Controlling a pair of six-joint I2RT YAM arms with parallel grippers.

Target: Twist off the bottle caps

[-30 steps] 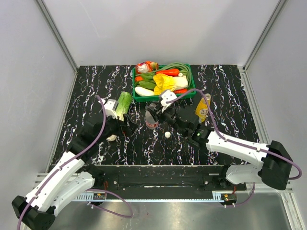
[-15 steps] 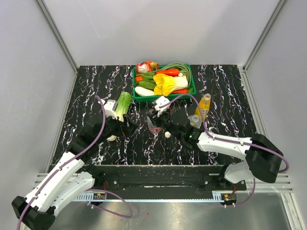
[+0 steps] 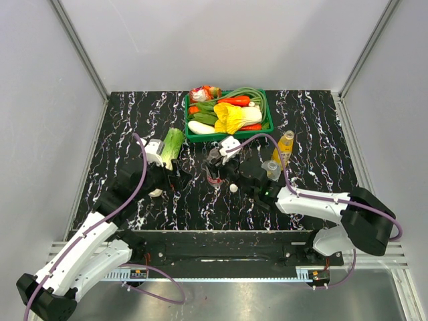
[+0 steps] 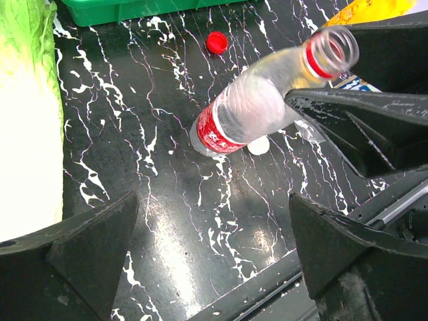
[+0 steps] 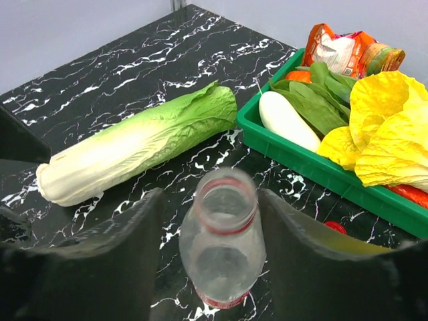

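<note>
The right gripper point(image 5: 208, 200) has its fingers spread around the clear bottle point(image 5: 222, 251), with a little gap on one side. The bottle's top is bare. Seen from above, the white cap point(image 3: 233, 188) lies on the table point(image 3: 134, 127) at 4 o'clock from the bottle. The red cap point(image 4: 216, 42) lies near the green tray point(image 4: 114, 10). The left gripper point(image 4: 214, 214) is spread wide.
</note>
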